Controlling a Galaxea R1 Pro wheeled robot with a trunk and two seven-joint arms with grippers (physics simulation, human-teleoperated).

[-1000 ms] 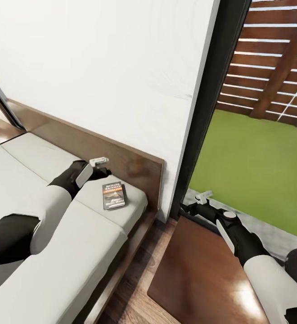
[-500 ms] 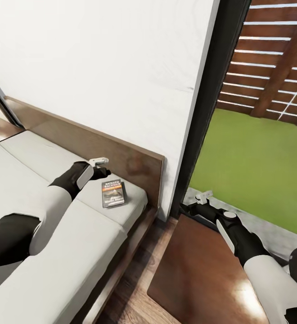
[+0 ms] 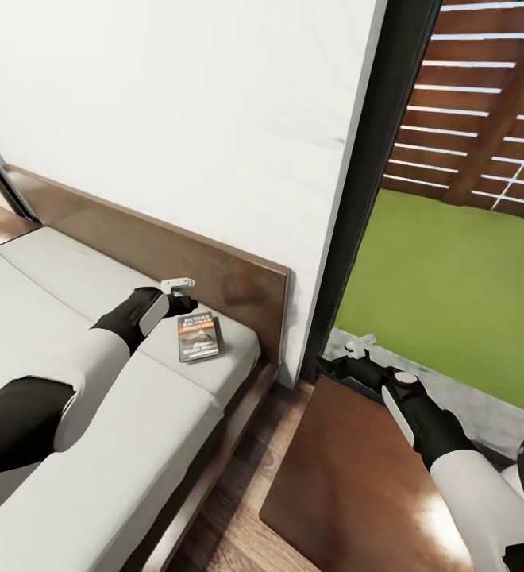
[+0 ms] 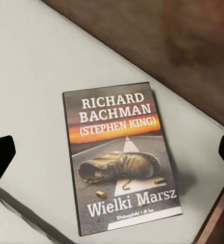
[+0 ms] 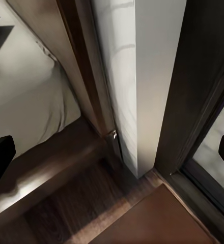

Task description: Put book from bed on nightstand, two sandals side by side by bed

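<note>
Headboard (image 3: 214,270) close behind book (image 3: 198,337)

The book (image 4: 121,160) has a dark cover with white lettering, an orange band under the author's name and a greyish road scene with a brownish boot. The bed (image 3: 95,445) has a pale grey-white mattress and a dark brown wooden frame and headboard (image 3: 214,266). The wall (image 3: 198,119) is white, the floor (image 3: 230,532) brown wood planks, the window frame (image 3: 373,183) dark, the lawn (image 3: 452,294) bright green, the fence (image 3: 484,103) reddish-brown slats

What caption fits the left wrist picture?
Open left gripper above the book lying on the bed.
</note>
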